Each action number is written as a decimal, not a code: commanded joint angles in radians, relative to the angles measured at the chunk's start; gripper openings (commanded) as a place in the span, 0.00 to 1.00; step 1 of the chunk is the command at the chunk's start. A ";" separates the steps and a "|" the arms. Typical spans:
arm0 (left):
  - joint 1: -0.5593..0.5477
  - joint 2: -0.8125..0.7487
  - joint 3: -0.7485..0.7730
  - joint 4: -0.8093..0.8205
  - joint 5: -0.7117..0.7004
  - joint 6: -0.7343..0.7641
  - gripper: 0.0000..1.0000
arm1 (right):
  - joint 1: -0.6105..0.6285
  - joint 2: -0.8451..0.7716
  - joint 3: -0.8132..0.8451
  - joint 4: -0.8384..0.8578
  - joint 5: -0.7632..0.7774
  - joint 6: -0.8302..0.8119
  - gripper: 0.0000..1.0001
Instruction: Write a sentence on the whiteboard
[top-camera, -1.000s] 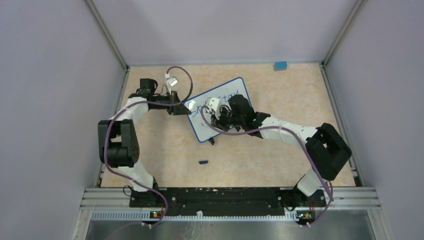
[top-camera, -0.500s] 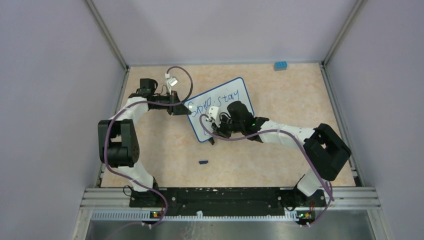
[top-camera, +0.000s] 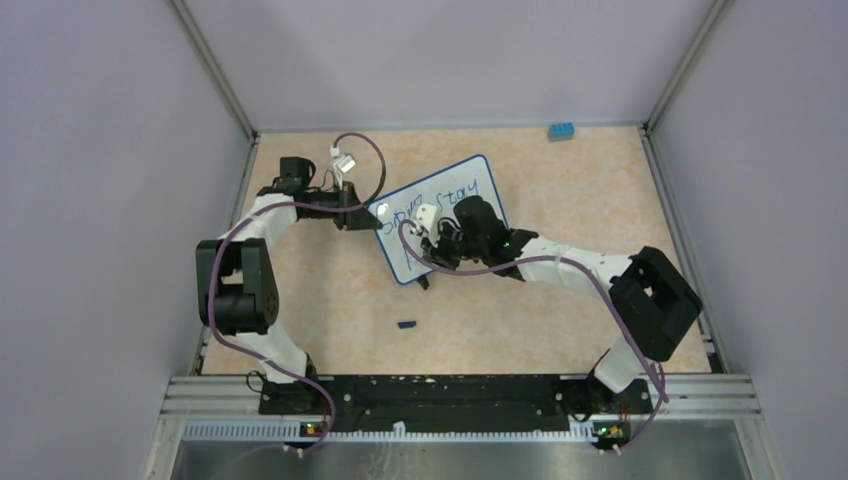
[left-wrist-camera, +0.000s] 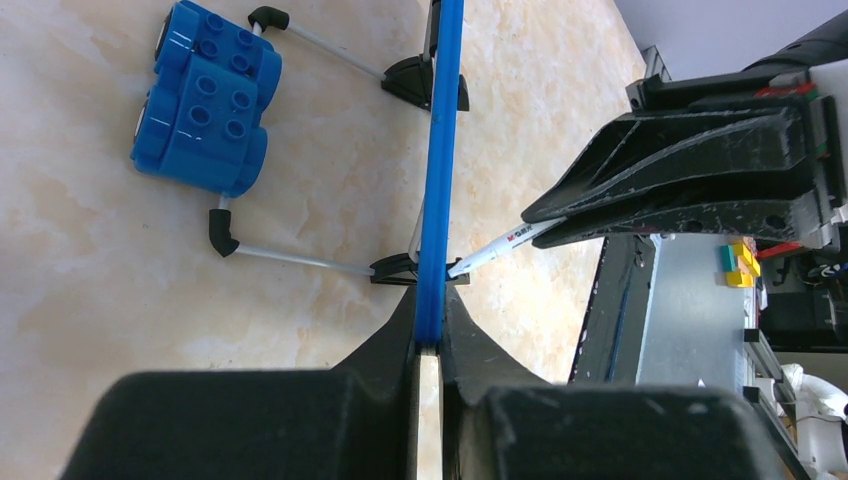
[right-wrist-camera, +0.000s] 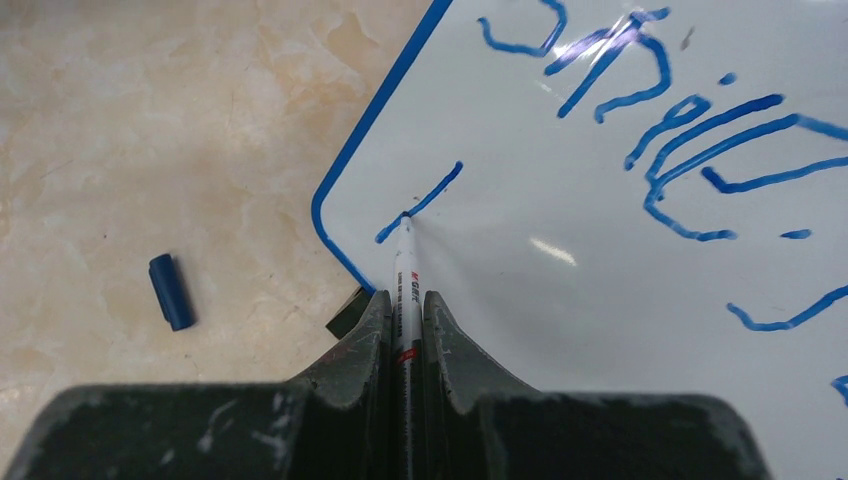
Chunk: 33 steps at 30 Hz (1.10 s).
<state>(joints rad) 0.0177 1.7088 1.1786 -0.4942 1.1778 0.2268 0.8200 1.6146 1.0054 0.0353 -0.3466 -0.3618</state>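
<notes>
So the right end effector (right-wrist-camera: 405, 300), gripping the marker (right-wrist-camera: 406, 265), has dropped to a corner of the whiteboard (right-wrist-camera: 600, 330) — line two of the sentence (right-wrist-camera: 680, 140) begins; left end effector (left-wrist-camera: 430, 335) clamps its edge.

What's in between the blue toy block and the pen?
The whiteboard, seen edge-on in the left wrist view, stands between the block and the pen.

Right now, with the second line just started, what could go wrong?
1. The white marker pen in the right hand writes close to the lower corner of the small blue-framed whiteboard; the stroke may run off the edge.
2. The left hand pinches only the board's thin frame; pen pressure might tip the board or make it slip.
3. The right arm's purple cable hangs over the blue handwritten words; it might smear them.
</notes>
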 joint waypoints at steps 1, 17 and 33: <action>-0.013 0.008 0.024 -0.018 -0.023 0.035 0.00 | -0.024 -0.013 0.067 0.031 0.011 0.016 0.00; -0.013 0.009 0.029 -0.023 -0.025 0.038 0.00 | -0.055 -0.057 0.002 -0.004 0.029 -0.009 0.00; -0.031 0.005 0.034 -0.024 -0.024 0.035 0.00 | -0.011 -0.019 -0.003 -0.006 0.002 -0.007 0.00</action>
<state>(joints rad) 0.0082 1.7088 1.1889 -0.5026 1.1728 0.2348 0.7902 1.5906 0.9947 0.0093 -0.3450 -0.3576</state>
